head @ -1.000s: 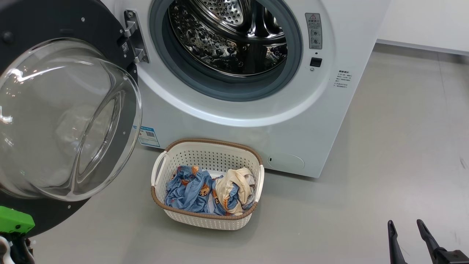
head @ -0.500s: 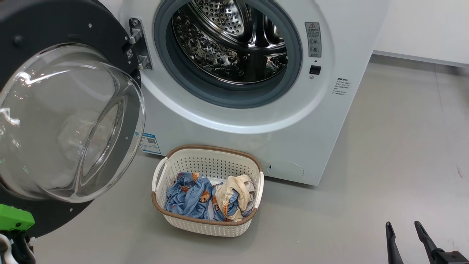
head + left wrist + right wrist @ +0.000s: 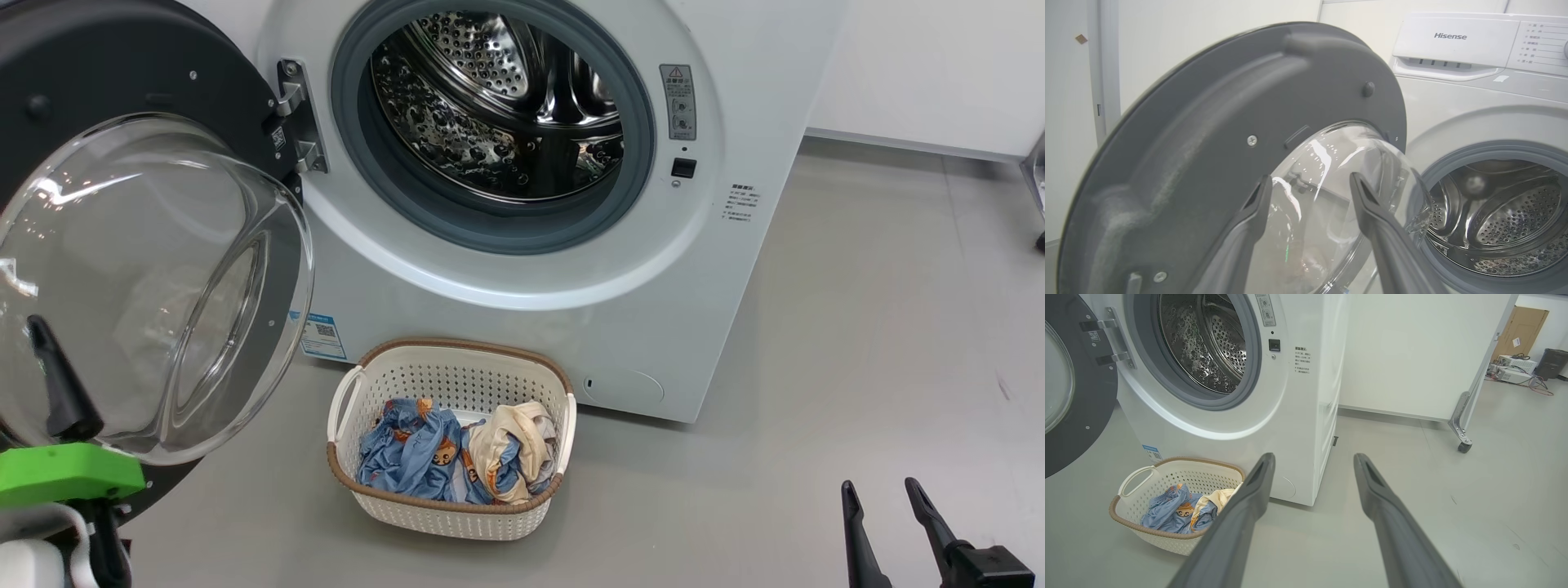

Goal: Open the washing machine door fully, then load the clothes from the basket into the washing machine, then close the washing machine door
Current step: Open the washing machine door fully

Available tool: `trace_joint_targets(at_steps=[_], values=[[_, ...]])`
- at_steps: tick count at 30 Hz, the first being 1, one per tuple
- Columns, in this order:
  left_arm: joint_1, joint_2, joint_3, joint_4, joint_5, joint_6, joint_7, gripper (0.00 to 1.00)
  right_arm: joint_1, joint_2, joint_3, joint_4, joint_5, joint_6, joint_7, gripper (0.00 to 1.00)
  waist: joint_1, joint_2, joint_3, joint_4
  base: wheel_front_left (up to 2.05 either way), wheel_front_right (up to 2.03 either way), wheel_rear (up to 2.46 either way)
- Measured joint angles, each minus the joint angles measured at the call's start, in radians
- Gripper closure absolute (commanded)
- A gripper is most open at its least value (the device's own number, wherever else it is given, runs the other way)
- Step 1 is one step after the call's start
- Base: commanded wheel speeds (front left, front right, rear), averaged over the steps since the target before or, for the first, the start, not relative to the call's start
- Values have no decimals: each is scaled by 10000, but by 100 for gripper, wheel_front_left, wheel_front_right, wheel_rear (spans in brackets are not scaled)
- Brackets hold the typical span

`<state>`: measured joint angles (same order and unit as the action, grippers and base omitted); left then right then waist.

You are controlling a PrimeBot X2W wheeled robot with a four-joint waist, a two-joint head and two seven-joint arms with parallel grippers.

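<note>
At left the washing machine door (image 3: 163,269) is swung wide; the left gripper (image 3: 1310,177), jaws spread and empty, should be withdrawn without nudging it. Lower centre, the clothes (image 3: 424,457) are heaped in the basket (image 3: 451,513), best pinched at a fold. Lower right, the right gripper (image 3: 878,484) is spread, empty.

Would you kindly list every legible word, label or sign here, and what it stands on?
"Hisense": on the drawer front of the washing machine.
Too small to read: the warning sticker, with a triangle sign, on the machine's front.
Too small: the printed lines below and right of that sticker.
Blurred: the blue sticker, with a QR code, at the lower corner.
Too small: the control panel labels.
</note>
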<state>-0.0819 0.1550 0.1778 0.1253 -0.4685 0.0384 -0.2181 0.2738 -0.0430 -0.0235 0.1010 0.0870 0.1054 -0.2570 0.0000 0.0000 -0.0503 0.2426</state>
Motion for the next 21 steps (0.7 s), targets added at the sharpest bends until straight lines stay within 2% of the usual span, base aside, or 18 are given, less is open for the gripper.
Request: trace_joint_targets(at_steps=[4, 10, 15, 21], values=[[284, -54, -727, -807, 267, -481, -44, 0, -105, 6, 98, -82, -6, 73, 0, 0, 0, 0, -35, -217, 0, 0, 0], [1270, -357, -1791, -1152, 391, -1250, -42, 0, -403, 19, 382, -217, -31, 81, 0, 0, 0, 0, -51, -691, 0, 0, 0], [2051, -477, -2002, -1108, 370, -1269, -38, 0, -479, 15, 577, -324, -109, 82, 0, 0, 0, 0, -25, -1201, 0, 0, 0], [3003, -422, -1741, -805, 370, -1269, -134, 0, -630, 13, 669, -451, -205, 86, 0, 0, 0, 0, 64, -1874, 0, 0, 0]])
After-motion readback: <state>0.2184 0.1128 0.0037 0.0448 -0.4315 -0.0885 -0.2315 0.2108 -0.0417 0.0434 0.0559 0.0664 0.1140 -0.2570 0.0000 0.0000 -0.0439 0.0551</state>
